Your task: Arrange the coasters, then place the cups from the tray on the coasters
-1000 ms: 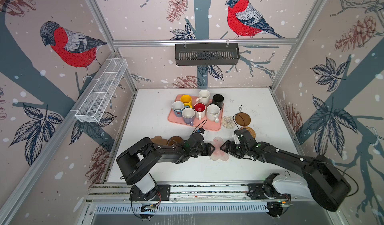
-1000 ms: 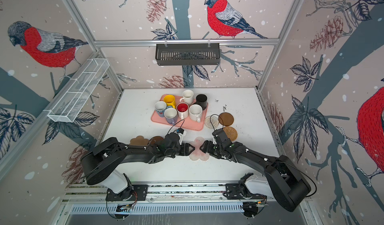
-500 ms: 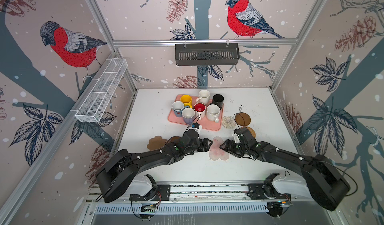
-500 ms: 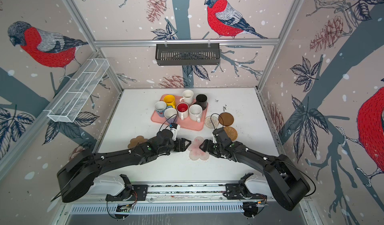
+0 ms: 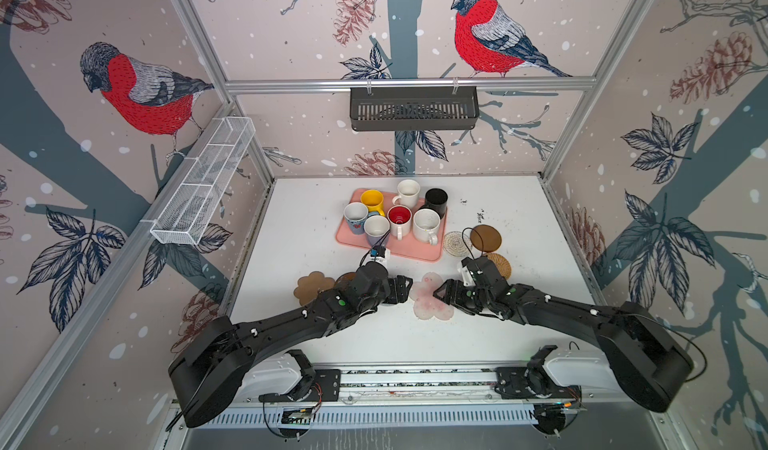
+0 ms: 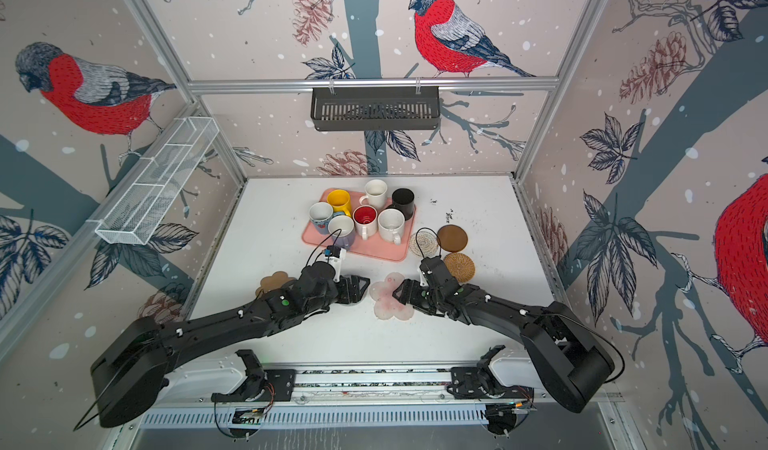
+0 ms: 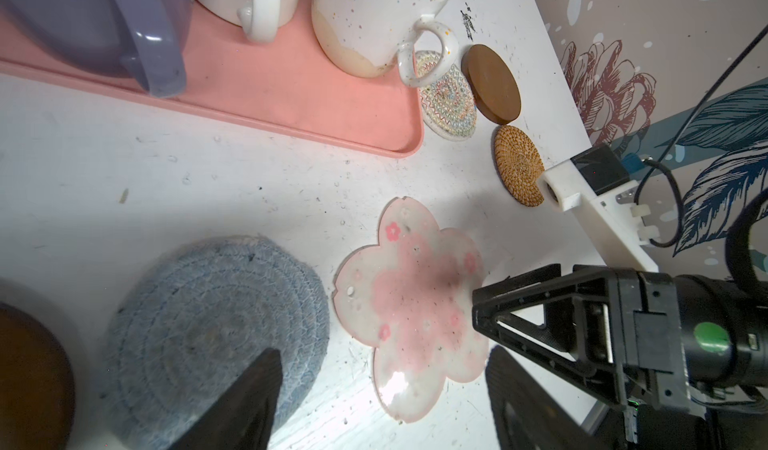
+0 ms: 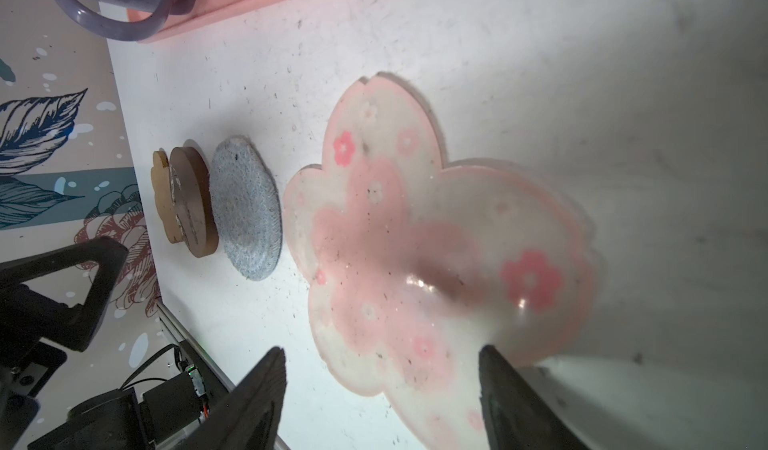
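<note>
The pink-white flower coaster (image 5: 430, 300) (image 6: 388, 300) lies flat on the table between my two grippers. My left gripper (image 5: 409, 290) (image 7: 382, 365) is open and empty, with the grey-blue coaster (image 7: 216, 323) beside one finger. My right gripper (image 5: 440, 293) (image 8: 380, 356) is open, and a petal of the flower coaster (image 8: 415, 252) reaches between its fingers. The pink tray (image 5: 419, 252) holds several cups, among them yellow (image 5: 372, 200), black (image 5: 435, 200) and lavender (image 7: 104, 24). Cream rope (image 5: 456, 243), brown (image 5: 485, 238) and rattan (image 5: 500, 263) coasters lie right of the tray.
A tan flower-shaped coaster (image 5: 311, 288) and a brown disc (image 8: 191, 202) lie left of the left gripper. On the back wall hangs a black slotted basket (image 5: 413, 107); a white wire shelf (image 5: 203, 186) is on the left wall.
The left arm has risen and moved away from the flower coaster and its jaws have spread wider. The right arm and the flower coaster have shifted slightly left.
</note>
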`<state>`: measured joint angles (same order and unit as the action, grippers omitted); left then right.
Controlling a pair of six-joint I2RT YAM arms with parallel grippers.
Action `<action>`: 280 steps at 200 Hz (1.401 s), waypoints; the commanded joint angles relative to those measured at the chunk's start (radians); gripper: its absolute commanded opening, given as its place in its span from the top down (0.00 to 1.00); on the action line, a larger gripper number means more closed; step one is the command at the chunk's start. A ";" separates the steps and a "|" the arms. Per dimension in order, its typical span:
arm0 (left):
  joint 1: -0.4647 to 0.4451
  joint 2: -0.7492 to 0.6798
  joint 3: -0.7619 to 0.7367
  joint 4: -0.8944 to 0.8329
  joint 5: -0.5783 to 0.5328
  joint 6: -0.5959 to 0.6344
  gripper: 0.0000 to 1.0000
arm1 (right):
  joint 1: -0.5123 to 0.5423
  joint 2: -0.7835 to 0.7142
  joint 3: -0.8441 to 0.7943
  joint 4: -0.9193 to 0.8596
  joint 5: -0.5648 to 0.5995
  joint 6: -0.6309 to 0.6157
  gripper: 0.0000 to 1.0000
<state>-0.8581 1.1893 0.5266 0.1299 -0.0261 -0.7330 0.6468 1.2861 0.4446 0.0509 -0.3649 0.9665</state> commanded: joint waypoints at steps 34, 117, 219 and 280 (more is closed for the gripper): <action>0.007 -0.032 -0.019 -0.024 -0.030 0.013 0.21 | -0.025 -0.083 0.002 -0.122 0.010 -0.030 0.26; 0.024 -0.083 -0.009 -0.061 -0.060 0.036 0.06 | -0.054 -0.191 -0.108 -0.168 -0.006 -0.030 0.26; 0.053 -0.146 -0.013 -0.113 -0.084 0.047 0.04 | 0.056 -0.078 -0.070 -0.062 -0.030 -0.007 0.26; 0.062 -0.151 -0.016 -0.116 -0.088 0.058 0.04 | 0.052 -0.124 -0.057 -0.124 -0.004 -0.020 0.26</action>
<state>-0.7994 1.0363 0.5098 0.0128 -0.1070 -0.6983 0.7059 1.1870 0.3805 -0.0128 -0.3923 0.9470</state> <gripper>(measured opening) 0.962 0.740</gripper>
